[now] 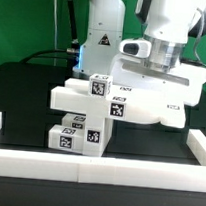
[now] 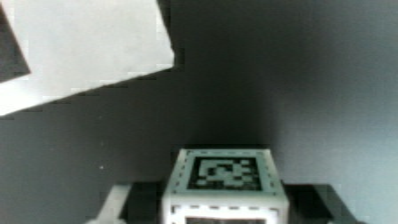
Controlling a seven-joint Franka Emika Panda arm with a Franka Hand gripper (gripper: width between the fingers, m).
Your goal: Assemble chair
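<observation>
A white Panda arm's gripper (image 1: 157, 63) holds a small tagged block behind the flat slab (image 1: 162, 94) of a part-built chair (image 1: 111, 107) on a black table (image 1: 21, 95). In the exterior view the slab stands clear of the table at that view's right, tilted slightly, with the gripper behind its top edge; the fingers are hidden there. The jaws stand about a third open.

The chair pieces are white plastic with square black-and-white tag stickers. A small block (image 1: 98, 88) with a tag sits at the slab's near corner; a long bar (image 1: 76, 97) runs from it toward the view's left. Below, a second tagged bar (image 1: 76, 137) lies on the table, just behind the low white border rail (image 1: 96, 169) along the front.

The wrist view shows a tagged block (image 2: 226, 175) end-on against the dark table, with a pale flat panel (image 2: 89, 50) in 1 corner, well apart from it; what that panel is cannot be told.
</observation>
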